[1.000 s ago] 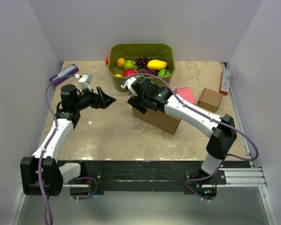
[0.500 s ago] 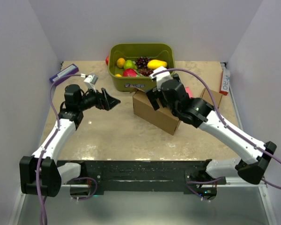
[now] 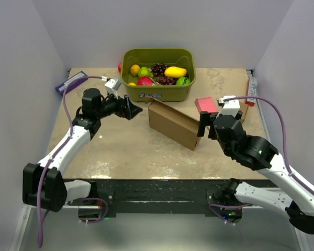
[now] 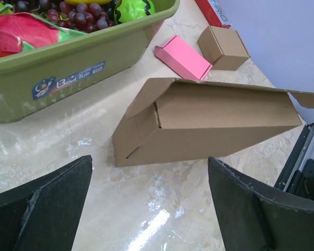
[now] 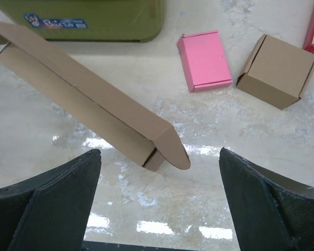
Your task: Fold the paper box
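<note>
Left pincer [image 3: 132, 111] and right pincer [image 3: 203, 127], spread wide, flank the paper box [image 3: 174, 125].

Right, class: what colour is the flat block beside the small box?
The flat block is pink, clearest in right wrist view.

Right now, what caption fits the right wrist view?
Open right gripper facing the paper box end; pink block and small box beyond.

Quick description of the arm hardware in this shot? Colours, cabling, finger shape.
The two arms match. The left arm and right arm have white link shells and black joint housings. A purple cable loops loosely outside each arm up to the wrist. The left hand and right hand have broad, matte-black, wedge-shaped fingers. No markings are legible.
</note>
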{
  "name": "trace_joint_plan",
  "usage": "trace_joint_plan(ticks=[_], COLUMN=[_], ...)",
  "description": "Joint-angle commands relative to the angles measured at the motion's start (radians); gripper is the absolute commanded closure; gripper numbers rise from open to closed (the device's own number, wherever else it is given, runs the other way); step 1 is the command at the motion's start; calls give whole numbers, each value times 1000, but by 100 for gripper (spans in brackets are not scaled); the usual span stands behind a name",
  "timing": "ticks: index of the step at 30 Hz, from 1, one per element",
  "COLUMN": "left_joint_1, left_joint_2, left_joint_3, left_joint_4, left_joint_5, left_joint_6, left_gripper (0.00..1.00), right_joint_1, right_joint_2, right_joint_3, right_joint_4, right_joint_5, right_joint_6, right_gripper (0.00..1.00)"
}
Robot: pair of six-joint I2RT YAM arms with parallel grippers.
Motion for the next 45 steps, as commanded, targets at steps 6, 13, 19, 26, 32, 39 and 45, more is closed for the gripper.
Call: trace_joint_plan(ticks=[6, 13, 19, 26, 32, 39, 45], left_joint_1=[-32, -59, -79, -101, -110, -113, -113], left_joint_2=[173, 248, 293, 334, 349, 354, 359], left_joint_3=[171, 223, 264, 274, 277, 271, 266], left_joint_4=[33, 57, 60, 76, 80, 97, 117], left_joint_5=[-31, -40, -63, -54, -63, -46, -32], left_joint_6=[48, 74, 93, 97, 102, 91, 79], left_gripper=[6, 9, 13, 23, 30, 37, 42], right_joint_1=[-3, -3, -3, -3, -3, -6, -27], right_joint_2=[39, 22, 24, 8, 4, 27, 57], right_joint_3=[-37, -66, -75, -93, -121, -144, -141], right_joint_4=[-49, -13, -23, -31, -20, 55, 99], right_joint_5=[81, 68, 71, 71, 99, 134, 137], right_joint_6=[105, 103, 108, 117, 116, 58, 15], right_gripper=[11, 18, 22, 29, 33, 37, 39])
